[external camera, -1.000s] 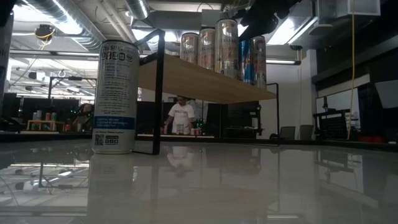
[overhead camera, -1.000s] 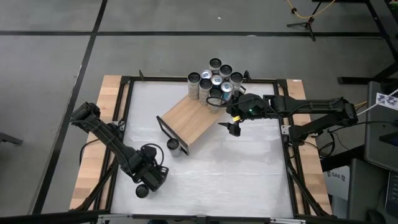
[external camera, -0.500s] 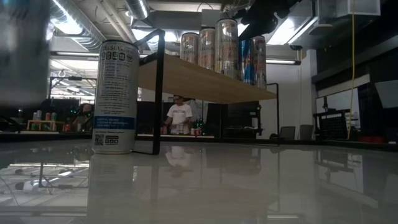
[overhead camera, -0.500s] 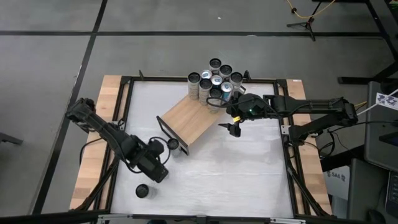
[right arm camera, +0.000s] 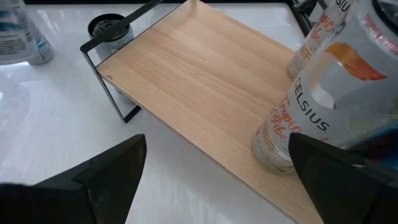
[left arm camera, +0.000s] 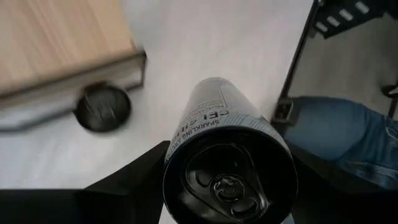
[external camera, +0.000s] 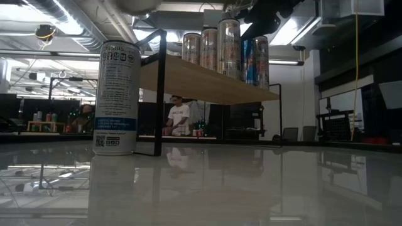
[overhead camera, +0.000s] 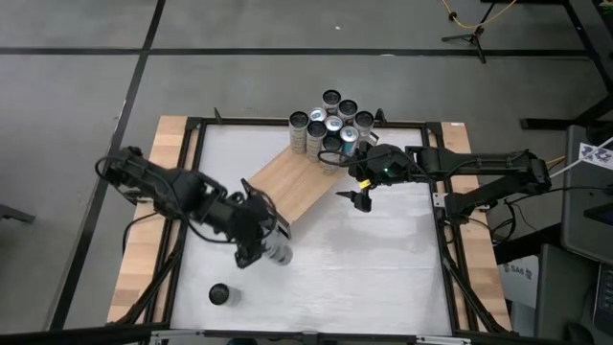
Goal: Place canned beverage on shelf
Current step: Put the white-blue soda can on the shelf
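Light-brown wood is what you see first: the long rectangular wooden shelf board with thin black metal frame ends [overhead camera: 292, 182] sits near the middle of the white tabletop [overhead camera: 383, 268], running from about seven o'clock up toward one o'clock in the high view. At its one o'clock end stands a tight cluster of tall silver beverage cans [overhead camera: 330, 125], several of them on the board itself.

Your left gripper [overhead camera: 261, 240] hangs above the table just off the shelf's seven o'clock end. Its jaws are partly closed around a silver-bodied, dark-topped beverage can [left arm camera: 227, 168], gripping its sides; the left wrist view looks straight down on the can's lid and pull tab. Another black-topped silver can [left arm camera: 102, 107] stands on the table right beside the shelf's frame end. One more black-topped silver can [overhead camera: 219, 293] stands alone toward seven o'clock on the table, well apart from the shelf.

Your right gripper [overhead camera: 361, 187] waits at the shelf's three o'clock side, near the can cluster, jaws spread wide and holding nothing. In the low view a person [external camera: 178, 119] stands far back in the room.
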You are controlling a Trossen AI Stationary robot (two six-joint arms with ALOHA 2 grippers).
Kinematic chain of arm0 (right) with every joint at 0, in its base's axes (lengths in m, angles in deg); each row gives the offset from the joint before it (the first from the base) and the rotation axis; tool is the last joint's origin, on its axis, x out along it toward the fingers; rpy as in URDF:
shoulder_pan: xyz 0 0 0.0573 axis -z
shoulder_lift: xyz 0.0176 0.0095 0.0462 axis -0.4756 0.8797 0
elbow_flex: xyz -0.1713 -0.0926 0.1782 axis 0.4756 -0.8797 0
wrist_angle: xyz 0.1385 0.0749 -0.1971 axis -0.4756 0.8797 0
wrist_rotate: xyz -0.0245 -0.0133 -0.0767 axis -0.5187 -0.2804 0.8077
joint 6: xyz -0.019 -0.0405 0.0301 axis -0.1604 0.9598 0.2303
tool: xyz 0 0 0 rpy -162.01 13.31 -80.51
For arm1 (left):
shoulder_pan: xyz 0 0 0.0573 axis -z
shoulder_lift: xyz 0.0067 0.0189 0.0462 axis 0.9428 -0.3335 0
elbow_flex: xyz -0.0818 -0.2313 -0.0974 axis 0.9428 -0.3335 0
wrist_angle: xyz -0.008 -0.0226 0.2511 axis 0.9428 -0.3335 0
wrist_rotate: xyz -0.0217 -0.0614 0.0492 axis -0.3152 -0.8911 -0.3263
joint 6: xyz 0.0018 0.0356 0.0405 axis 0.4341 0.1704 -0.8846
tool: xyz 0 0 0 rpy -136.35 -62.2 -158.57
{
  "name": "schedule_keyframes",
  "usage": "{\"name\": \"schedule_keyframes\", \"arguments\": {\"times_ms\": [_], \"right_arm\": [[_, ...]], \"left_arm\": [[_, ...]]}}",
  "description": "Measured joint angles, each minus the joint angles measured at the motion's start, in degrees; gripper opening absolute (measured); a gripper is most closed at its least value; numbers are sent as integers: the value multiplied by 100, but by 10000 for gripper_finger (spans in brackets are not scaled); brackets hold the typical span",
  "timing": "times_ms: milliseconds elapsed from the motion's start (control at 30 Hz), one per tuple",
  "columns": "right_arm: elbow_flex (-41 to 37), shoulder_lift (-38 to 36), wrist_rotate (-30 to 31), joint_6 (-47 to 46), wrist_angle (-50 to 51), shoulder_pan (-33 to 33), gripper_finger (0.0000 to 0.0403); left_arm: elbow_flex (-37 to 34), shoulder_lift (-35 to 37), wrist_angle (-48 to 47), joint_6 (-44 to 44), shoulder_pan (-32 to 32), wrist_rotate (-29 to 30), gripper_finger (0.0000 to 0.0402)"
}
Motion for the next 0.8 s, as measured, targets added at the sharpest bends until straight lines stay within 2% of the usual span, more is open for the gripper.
{"name": "schedule_keyframes", "arguments": {"times_ms": [233,467,600,800], "right_arm": [[1,0,-31,1,0,0,388],[1,0,-687,2,0,-1,388],[1,0,-966,1,0,-2,388],[0,0,-1049,2,0,0,388]], "left_arm": [[492,0,-3,-1148,-754,71,247],[930,-4,-131,-2172,-1590,14,247],[1094,-2,-635,-2524,-2069,4,247],[1116,-15,-1627,-2640,-2628,45,247]]}}
